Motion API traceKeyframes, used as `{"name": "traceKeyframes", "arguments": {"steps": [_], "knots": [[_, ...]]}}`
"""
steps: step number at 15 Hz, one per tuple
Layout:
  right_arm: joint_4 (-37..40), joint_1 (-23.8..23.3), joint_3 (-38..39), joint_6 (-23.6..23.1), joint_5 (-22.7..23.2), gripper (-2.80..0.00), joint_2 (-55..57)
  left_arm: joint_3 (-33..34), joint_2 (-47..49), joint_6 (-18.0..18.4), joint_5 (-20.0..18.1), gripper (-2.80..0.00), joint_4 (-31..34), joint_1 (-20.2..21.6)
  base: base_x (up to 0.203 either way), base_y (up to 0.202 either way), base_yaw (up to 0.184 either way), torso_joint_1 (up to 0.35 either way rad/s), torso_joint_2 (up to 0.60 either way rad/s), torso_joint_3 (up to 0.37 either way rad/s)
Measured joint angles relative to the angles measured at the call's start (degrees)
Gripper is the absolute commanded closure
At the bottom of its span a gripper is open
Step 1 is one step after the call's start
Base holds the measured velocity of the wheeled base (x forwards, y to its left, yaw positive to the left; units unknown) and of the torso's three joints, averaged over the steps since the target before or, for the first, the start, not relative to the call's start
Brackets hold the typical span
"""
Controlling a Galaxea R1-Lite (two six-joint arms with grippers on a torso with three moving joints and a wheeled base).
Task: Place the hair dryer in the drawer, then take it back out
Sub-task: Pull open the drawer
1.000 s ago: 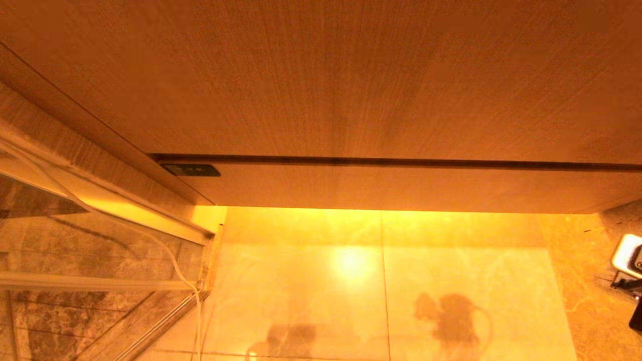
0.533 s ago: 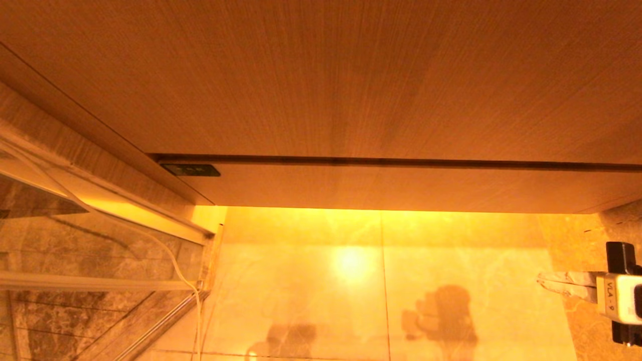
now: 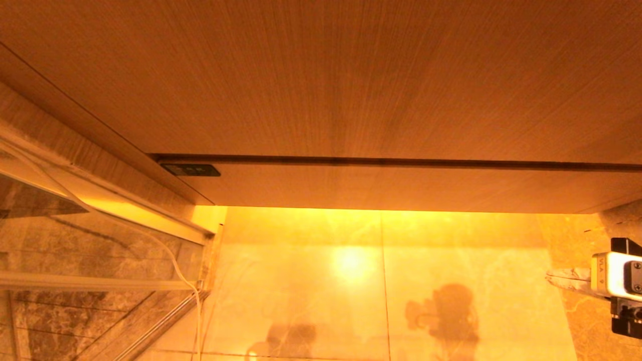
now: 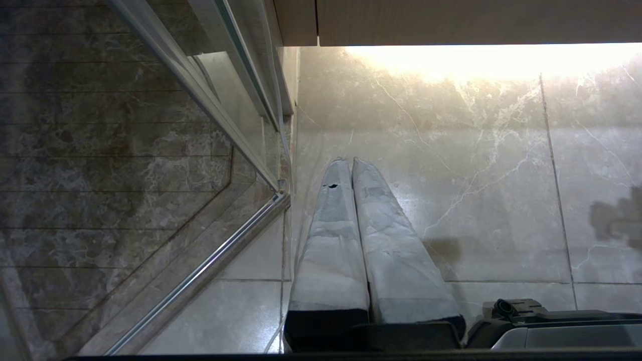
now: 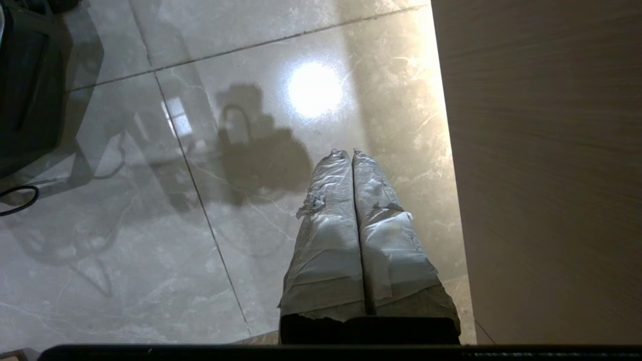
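Both grippers, left and right, pressed together, empty; drawer closed, stiff, handleless, probably best gripped along bottom edge.

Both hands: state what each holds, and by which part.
Nothing. The right hand and the left hand are both shut and empty above the tiled floor; no hair dryer shows.

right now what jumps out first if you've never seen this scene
A wide wood-grain drawer spans the head view, shut flush under a taller panel, a small dark label at its left corner. Below it a bright glare shines on the glossy tiled floor. The right gripper, shut and empty, pokes in from the right edge.
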State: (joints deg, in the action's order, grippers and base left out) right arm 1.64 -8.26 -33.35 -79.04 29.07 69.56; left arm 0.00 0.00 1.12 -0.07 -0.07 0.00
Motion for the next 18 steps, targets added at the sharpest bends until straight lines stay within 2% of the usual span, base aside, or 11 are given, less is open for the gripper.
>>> {"name": "traceKeyframes", "arguments": {"steps": [1,7,13,16,18], "knots": [[-0.1,-0.3,0.3,0.0,-0.2,-2.8,-0.3,0.0,0.0,0.0,0.0,0.0,0.0,0.0,0.0,0.0,0.0,0.0,0.0,0.0],[0.0,-1.6,1.0,-0.2,-1.9,-2.8,-2.3,0.0,0.0,0.0,0.0,0.0,0.0,0.0,0.0,0.0,0.0,0.0,0.0,0.0],[-0.3,-1.4,1.1,-0.6,-1.0,-2.8,-3.4,0.0,0.0,0.0,0.0,0.0,0.0,0.0,0.0,0.0,0.0,0.0,0.0,0.0],[-0.1,-1.2,0.5,-1.6,-0.4,-2.8,-2.8,0.0,0.0,0.0,0.0,0.0,0.0,0.0,0.0,0.0,0.0,0.0,0.0,0.0],[-0.5,-1.1,0.5,-4.4,-0.1,-2.8,-2.5,0.0,0.0,0.0,0.0,0.0,0.0,0.0,0.0,0.0,0.0,0.0,0.0,0.0]]}}
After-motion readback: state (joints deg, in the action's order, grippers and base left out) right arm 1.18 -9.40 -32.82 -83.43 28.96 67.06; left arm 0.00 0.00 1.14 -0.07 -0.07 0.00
